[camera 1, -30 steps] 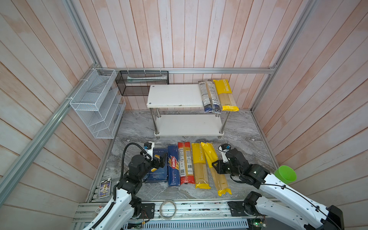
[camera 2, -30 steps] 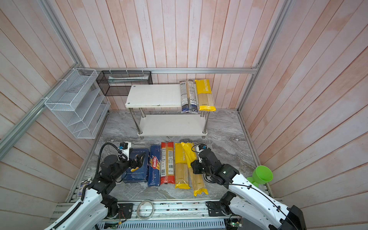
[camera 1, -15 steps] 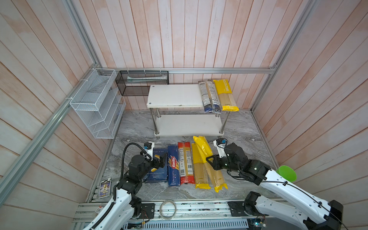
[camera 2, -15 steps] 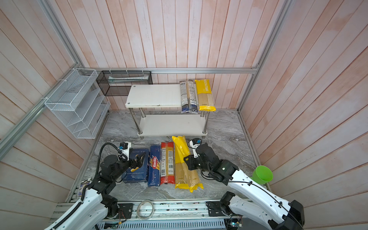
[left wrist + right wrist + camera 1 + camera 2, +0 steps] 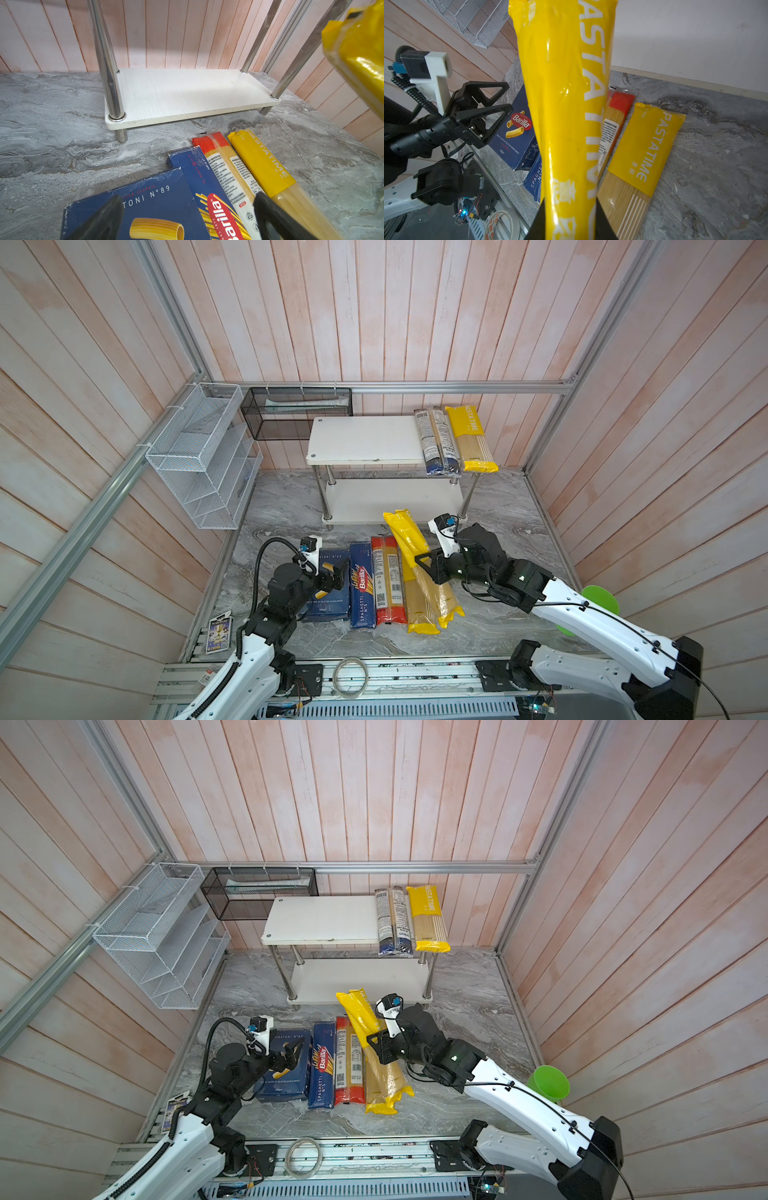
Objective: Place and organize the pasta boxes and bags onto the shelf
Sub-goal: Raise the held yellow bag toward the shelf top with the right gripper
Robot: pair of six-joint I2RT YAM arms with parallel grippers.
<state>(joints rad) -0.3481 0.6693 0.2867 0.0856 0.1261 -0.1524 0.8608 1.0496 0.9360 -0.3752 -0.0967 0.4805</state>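
My right gripper point(image 5: 424, 568) point(image 5: 569, 207) is shut on a yellow PASTATIME bag point(image 5: 405, 531) point(image 5: 564, 83). The bag is raised at a slant, its far end near the lower tier of the white shelf point(image 5: 365, 439). On the marble floor lie a wide Barilla box point(image 5: 328, 597), a narrow spaghetti box point(image 5: 361, 589), a red-ended bag point(image 5: 388, 580) and another yellow bag point(image 5: 419, 614) point(image 5: 648, 145). The shelf's top tier holds a dark blue and clear bag point(image 5: 436, 439) and a yellow bag point(image 5: 471, 439). My left gripper point(image 5: 336, 572) point(image 5: 188, 199) hovers open over the wide box.
A white wire-mesh organiser point(image 5: 199, 456) hangs on the left wall and a black mesh basket point(image 5: 297, 412) on the back rail. A green cup point(image 5: 600, 601) sits behind my right arm. A card point(image 5: 218, 635) and a wire ring point(image 5: 351, 672) lie at the front edge.
My right gripper has lifted the yellow bag off the floor and carried it left and towards the shelf, its far end rising. The left arm has not moved.
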